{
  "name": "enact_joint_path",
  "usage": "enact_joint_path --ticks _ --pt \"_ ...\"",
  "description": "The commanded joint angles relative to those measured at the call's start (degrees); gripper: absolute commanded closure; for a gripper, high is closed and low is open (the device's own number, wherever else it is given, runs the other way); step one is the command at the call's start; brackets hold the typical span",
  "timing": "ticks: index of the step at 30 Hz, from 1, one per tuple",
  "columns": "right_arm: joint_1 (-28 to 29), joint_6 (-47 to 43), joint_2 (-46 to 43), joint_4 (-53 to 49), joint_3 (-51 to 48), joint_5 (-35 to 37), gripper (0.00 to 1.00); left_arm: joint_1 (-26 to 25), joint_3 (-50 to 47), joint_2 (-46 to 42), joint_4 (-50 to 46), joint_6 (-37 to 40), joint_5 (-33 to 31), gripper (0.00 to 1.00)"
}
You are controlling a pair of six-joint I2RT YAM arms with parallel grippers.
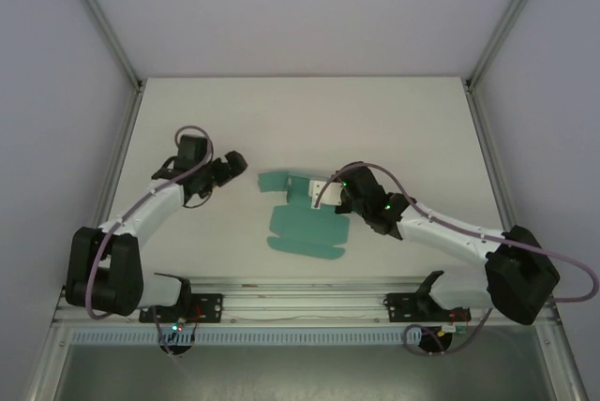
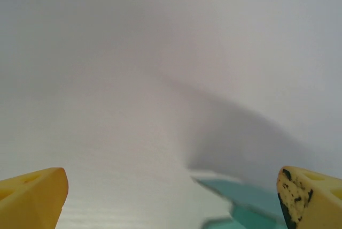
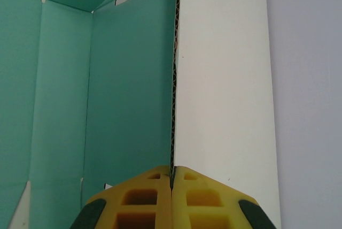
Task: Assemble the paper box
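Closest to my right wrist lens, the right gripper (image 3: pixel 172 175) was clamped on the upright edge of a box (image 3: pixel 128 79) panel, teal inside, white outside. In the left wrist view, the left gripper (image 2: pixel 172 194) stood wide and held nothing, with a teal corner low between its fingers (image 2: pixel 32 197). From above, I saw the box part-folded in the middle of the table (image 1: pixel 281 111), the left gripper near its left flap, apart.
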Motion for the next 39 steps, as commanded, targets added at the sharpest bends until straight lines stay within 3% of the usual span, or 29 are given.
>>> enact_joint_path --ticks 1,3,7,10,12,15,17,27,36,39 --pt "-0.2 -0.73 -1.08 0.26 -0.5 -0.39 1.0 1.16 4.83 4.38 -1.83 8.65 -4.2 0.0" --pt "-0.22 0.17 -0.74 0.58 -0.43 0.07 1.0 1.07 7.89 8.44 -2.24 10.35 -2.0 0.01" --pt "-0.21 3.41 -1.2 3.3 -1.04 -0.73 1.0 0.33 8.45 13.14 0.82 11.27 5.8 0.13" --pt "-0.17 4.34 -1.41 3.7 -0.88 -0.65 1.0 -2.41 7.71 14.17 1.47 12.9 8.27 0.2" --pt "-0.24 4.64 -1.53 3.45 -0.73 -0.53 1.0 -4.97 6.99 14.44 2.36 14.42 10.25 0.28" --pt "-0.24 4.63 -1.41 2.87 -0.7 -0.07 1.0 -7.05 4.46 14.44 5.86 13.28 14.91 0.49" --pt "-0.27 4.38 -1.27 2.13 -0.75 0.52 1.0 -7.47 1.7 13.51 10.28 10.89 18.76 0.55" --pt "0.0 -2.51 -1.0 4.6 -4.14 4.82 1.0 -13.47 -4.51 8.71 18.71 11.85 23.37 0.59" --pt "1.02 -10.5 -0.36 7.88 -7.24 8.09 1.0 -17.12 -8.97 9.49 24.23 18.86 20.31 0.59" --pt "1.19 -13.59 -0.62 7.19 -8.0 8.95 1.0 -17.64 -10.59 9.2 27.41 19.77 20.22 0.53"
